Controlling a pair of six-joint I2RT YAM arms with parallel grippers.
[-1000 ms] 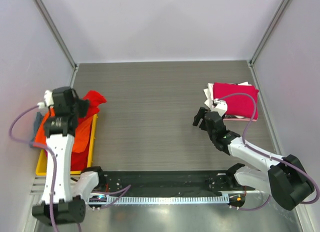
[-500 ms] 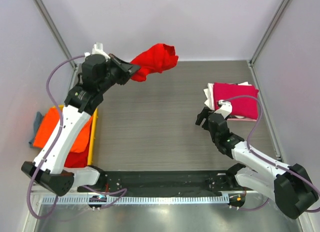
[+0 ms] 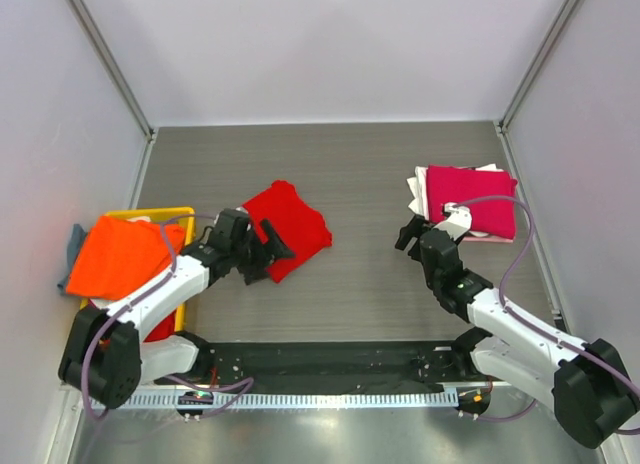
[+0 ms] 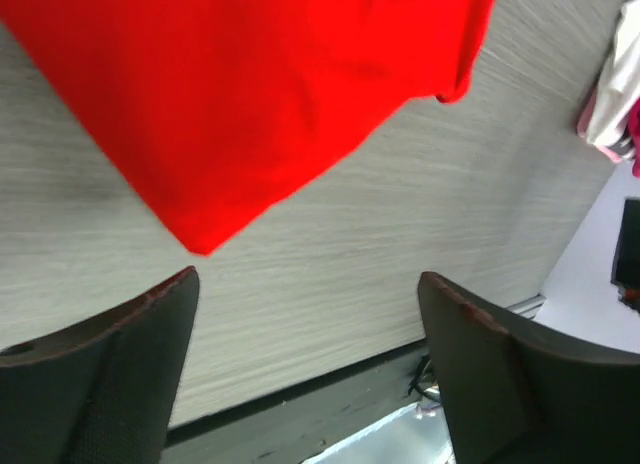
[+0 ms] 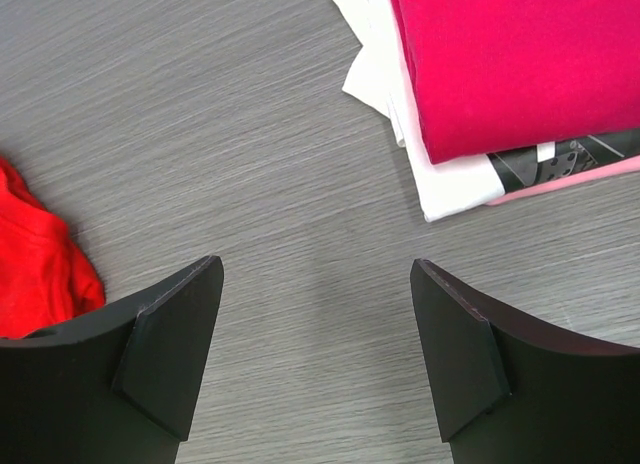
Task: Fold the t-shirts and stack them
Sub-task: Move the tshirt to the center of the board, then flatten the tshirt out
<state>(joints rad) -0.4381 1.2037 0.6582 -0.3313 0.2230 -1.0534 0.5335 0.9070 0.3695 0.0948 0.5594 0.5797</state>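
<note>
Near edge: I see a flat black mat between the two arm bases, with a pale toothed strip in front of it.
Left gripper: low over the table, pointing at the red shirt. Its dark, matte fingers are spread wide with nothing between them.
Right gripper: also spread wide and empty. I see only bare table between the blunt black fingers.
Red shirt: left of table centre, just beyond the left fingertips. It is soft bright cotton lying flat, a rough diamond with one corner pointing at the gripper.
Crate: yellow plastic at the left edge, with only its rim showing.
Orange shirt: smooth cloth draped over the crate. A bit of grey cloth sticks out on its left.
Stack, far right: the magenta shirt is folded into a neat rectangle on top. The white shirt lies under it, its corners showing to the left. A pale pink edge shows at the bottom.
Table: grey with a fine wood-grain streak, matte.
Room: plain pale walls on three sides, with metal posts in the far corners.
</note>
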